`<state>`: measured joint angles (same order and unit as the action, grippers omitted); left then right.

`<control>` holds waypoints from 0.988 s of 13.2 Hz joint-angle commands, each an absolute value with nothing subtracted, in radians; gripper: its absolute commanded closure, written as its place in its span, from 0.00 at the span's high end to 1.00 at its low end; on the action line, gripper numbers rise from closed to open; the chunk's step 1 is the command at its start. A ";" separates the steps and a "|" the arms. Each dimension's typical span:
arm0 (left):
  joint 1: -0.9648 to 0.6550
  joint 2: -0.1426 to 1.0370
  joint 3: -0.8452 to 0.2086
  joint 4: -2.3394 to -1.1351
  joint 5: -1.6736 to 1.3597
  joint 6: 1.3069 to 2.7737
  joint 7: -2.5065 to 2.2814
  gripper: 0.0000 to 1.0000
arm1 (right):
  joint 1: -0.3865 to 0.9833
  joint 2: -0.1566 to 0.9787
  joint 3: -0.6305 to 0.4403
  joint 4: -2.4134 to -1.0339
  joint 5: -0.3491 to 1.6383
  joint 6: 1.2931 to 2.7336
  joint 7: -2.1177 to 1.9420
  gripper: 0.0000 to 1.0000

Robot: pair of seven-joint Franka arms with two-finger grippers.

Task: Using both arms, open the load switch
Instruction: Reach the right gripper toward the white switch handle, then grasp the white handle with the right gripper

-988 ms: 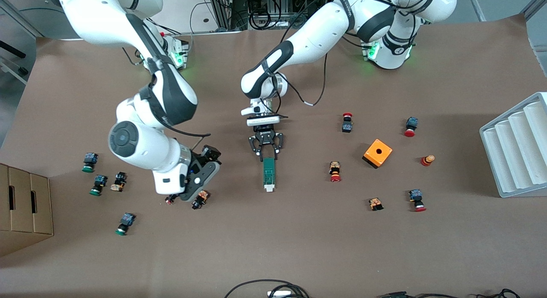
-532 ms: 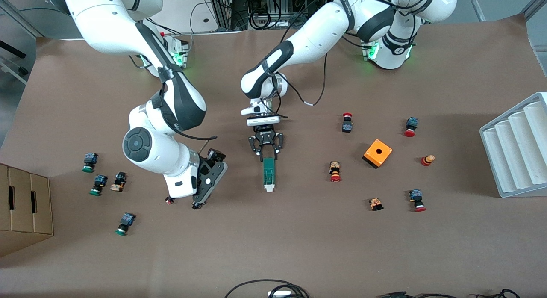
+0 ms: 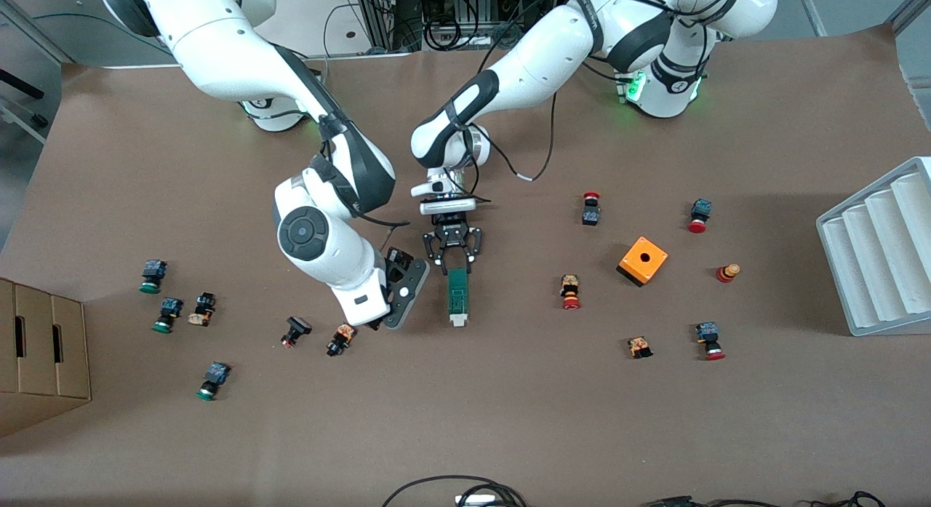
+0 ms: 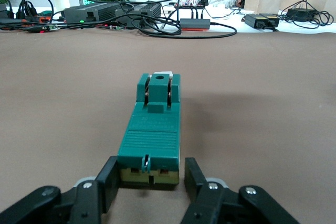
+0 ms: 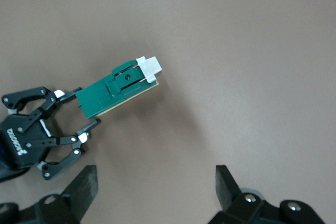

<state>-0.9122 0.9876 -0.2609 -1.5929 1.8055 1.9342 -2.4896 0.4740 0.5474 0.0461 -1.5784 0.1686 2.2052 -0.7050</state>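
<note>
Front view: the narrow dark-green load switch block (image 3: 457,296) lies mid-table, pinched at its far end by the left gripper (image 3: 452,263), while the right gripper (image 3: 396,303), spread wide, hangs just beside it, so the white slider end probably gets grabbed next.

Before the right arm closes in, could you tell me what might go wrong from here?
1. The left pincer clamps only one end of the load switch, so a push on the white slider could pivot or slip it.
2. The open right pincer hovers beside the left pincer; the two could collide.
3. The right arm might sweep the small button nearby.
</note>
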 commanded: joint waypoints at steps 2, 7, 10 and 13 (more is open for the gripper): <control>-0.917 1.017 -0.250 -1.585 1.819 1.917 -2.520 0.53 | 0.514 0.623 0.037 -1.513 0.147 2.243 -0.787 1.00; -0.917 1.015 -0.250 -1.582 1.821 1.916 -2.554 0.52 | 0.616 0.693 -0.030 -1.444 0.149 2.330 -0.788 1.00; -0.917 1.019 -0.250 -1.580 1.821 1.916 -2.551 0.53 | 0.652 0.729 -0.066 -1.407 0.155 2.339 -0.785 1.00; -0.919 1.019 -0.250 -1.578 1.821 1.916 -2.545 0.53 | 0.652 0.771 -0.066 -1.399 0.155 2.417 -0.785 1.00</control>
<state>-0.9146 0.9908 -0.2608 -1.5931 1.8079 1.9178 -2.5242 0.6485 0.7180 -0.0585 -1.4452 0.1680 2.3684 -0.7859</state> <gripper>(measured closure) 0.471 0.000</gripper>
